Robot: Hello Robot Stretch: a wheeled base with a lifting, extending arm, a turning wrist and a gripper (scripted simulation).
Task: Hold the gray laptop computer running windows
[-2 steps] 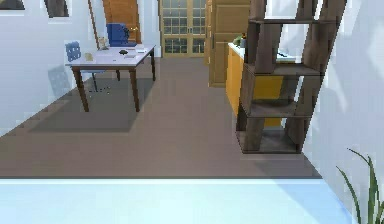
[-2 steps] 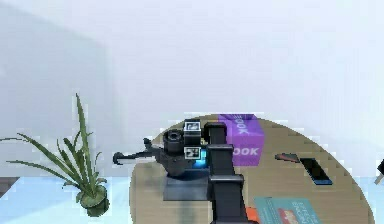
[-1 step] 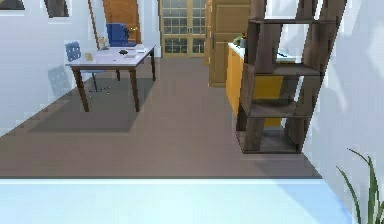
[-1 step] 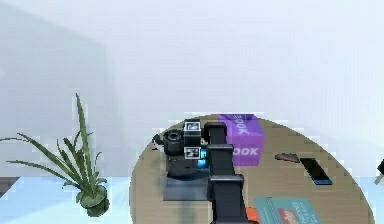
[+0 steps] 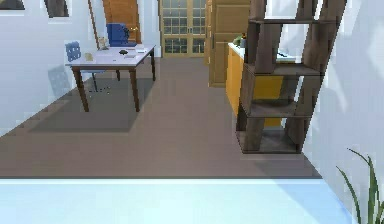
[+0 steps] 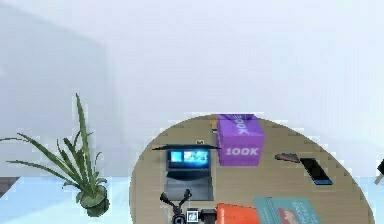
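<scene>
Laptop (image 6: 190, 170), gray with lit screen, is lying on the round surface (image 6: 300, 135) beside a purple box (image 6: 240, 140). The pincer (image 6: 174, 204) is showing near it; whether it is holding anything cannot be told.

White walls (image 5: 25, 85) enclose a brown floor (image 5: 170, 120). A white-topped desk (image 5: 130, 60) stands at the left, a glazed door (image 5: 183, 25) at the back and dark shelves (image 5: 280, 80) at the right. A round table (image 6: 290, 138) stands before a pale wall (image 6: 200, 50), with a plant (image 6: 80, 160) beside its left edge.

You see a gray laptop (image 6: 190, 171) with a blue screen, a purple box (image 6: 240, 140) with white lettering, a tan table (image 6: 300, 137) and a green plant (image 6: 82, 160).
</scene>
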